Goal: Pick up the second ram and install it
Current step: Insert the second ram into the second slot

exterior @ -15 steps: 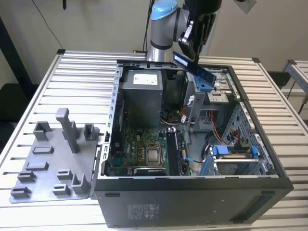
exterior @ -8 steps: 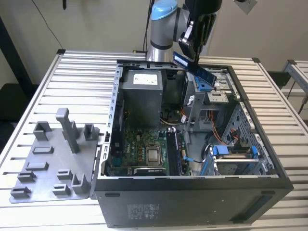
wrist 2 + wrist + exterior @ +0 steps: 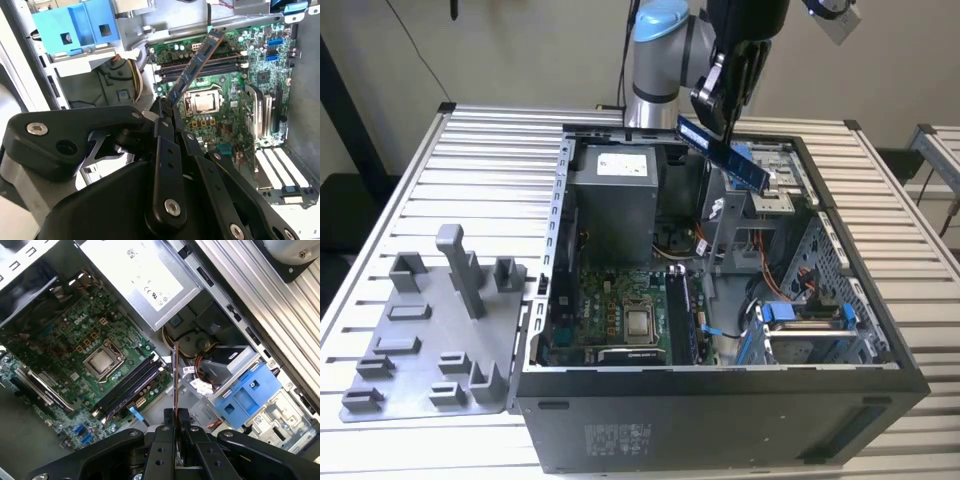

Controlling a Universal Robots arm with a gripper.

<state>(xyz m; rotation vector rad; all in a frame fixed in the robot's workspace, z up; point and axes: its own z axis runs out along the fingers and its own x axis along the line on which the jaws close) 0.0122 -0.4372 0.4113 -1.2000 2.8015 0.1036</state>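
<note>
In the exterior view the arm (image 3: 656,58) reaches down over the open case's (image 3: 700,425) far side, gripper (image 3: 719,118) clamped on the second ram (image 3: 728,155) clear of the walls; in the second wrist view it slants above the motherboard (image 3: 227,102), in the first wrist view stands apart from the memory slots (image 3: 131,385).

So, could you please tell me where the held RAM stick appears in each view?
Exterior view: second ram slants above the open case.
Second wrist view: second ram juts from the gripper, crossing the memory slots.
First wrist view: second ram, edge-on, between memory slots and blue bracket.
Shared landmark: the CPU socket.
</note>
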